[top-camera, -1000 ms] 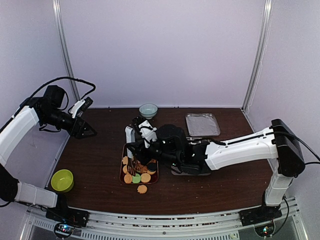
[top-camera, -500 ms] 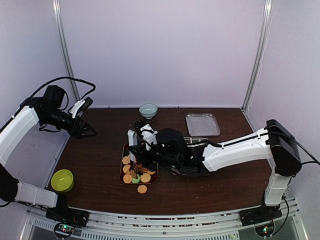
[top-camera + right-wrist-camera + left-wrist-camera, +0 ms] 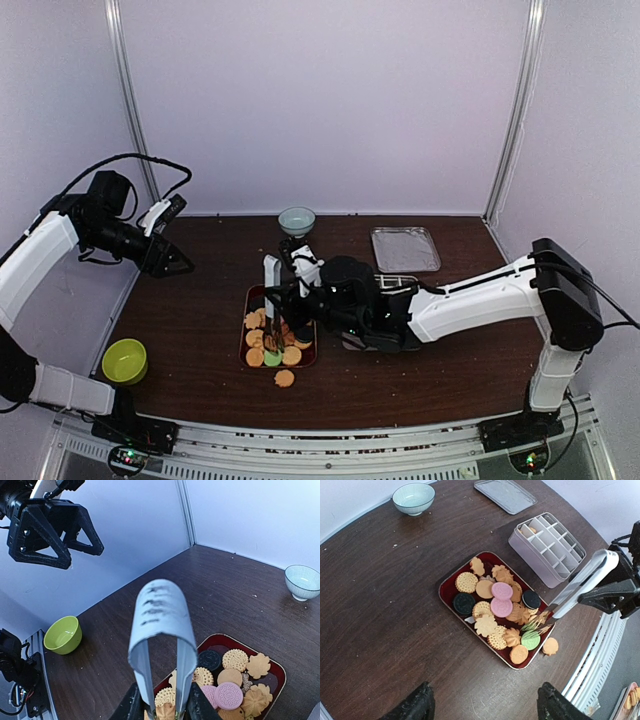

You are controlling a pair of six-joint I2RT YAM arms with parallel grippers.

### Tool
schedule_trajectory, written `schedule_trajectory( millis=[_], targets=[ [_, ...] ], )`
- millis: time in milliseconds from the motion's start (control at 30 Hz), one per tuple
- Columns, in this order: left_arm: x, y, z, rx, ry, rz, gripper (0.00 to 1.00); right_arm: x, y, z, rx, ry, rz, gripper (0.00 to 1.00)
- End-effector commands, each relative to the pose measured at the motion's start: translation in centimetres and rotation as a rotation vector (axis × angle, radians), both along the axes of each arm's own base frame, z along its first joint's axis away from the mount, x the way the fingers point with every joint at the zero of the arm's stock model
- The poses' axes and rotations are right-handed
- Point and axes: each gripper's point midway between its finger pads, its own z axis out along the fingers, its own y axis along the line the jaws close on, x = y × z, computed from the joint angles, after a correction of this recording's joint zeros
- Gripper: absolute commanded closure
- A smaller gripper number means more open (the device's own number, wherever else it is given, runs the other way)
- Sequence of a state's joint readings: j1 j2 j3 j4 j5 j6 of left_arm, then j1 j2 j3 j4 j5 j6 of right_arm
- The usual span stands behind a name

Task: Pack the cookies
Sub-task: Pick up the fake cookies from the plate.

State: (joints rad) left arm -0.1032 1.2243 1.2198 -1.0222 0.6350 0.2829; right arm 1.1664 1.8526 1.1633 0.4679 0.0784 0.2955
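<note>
Golden-orange biscuits make up most of the cookies [image 3: 495, 612], mixed with two pink rounds, a couple of dark ones and one green. They lie heaped in a dark red tray [image 3: 441, 591] near the middle of the brown surface [image 3: 380, 610]. One stray cookie [image 3: 550, 646] lies on the wood just beside the tray's near corner.

The right arm [image 3: 470, 297] reaches across from its side, its jaws clamped on a pair of pale grey tongs [image 3: 580, 582]. It holds them near their looped end, so the long blades slope down into the pile. The tool presumably spares the fragile biscuits from the hard fingers and lets a single piece be picked out of the heap. The tips sit low among the cookies at the near end of the tray, close to the green one. Whether they have closed on a biscuit cannot be told, as the tips are lost among the pile in both wrist views.

A white compartment box [image 3: 547, 547] stands just beyond the tray on the right arm's side. It is close enough for a short carry, and at least one cookie shows in a far cell, so packing seems barely begun.

The left arm [image 3: 38, 255] hangs high over the left edge, jaws apart and holding nothing. It seems parked there to keep out of the way while its camera looks down on the tray.
</note>
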Motion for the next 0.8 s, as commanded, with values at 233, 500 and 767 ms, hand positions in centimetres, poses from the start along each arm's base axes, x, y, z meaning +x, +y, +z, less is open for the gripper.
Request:
schedule_trajectory(
  millis=[233, 500, 767],
  targets=[
    [0.3, -0.1, 0.8, -0.017, -0.015, -0.009, 0.27, -0.5, -1.0, 5.3, 0.138, -0.009, 0.019, 1.00],
    [0.3, -0.1, 0.6, -0.015, -0.008, -0.009, 0.27, -0.1, -1.5, 5.6, 0.162, 0.010, 0.031, 1.00],
    [0.3, -0.1, 0.6, -0.016, -0.009, -0.010, 0.27, 1.3, -3.1, 6.1, 0.164, -0.006, -0.015, 1.00]
  ],
)
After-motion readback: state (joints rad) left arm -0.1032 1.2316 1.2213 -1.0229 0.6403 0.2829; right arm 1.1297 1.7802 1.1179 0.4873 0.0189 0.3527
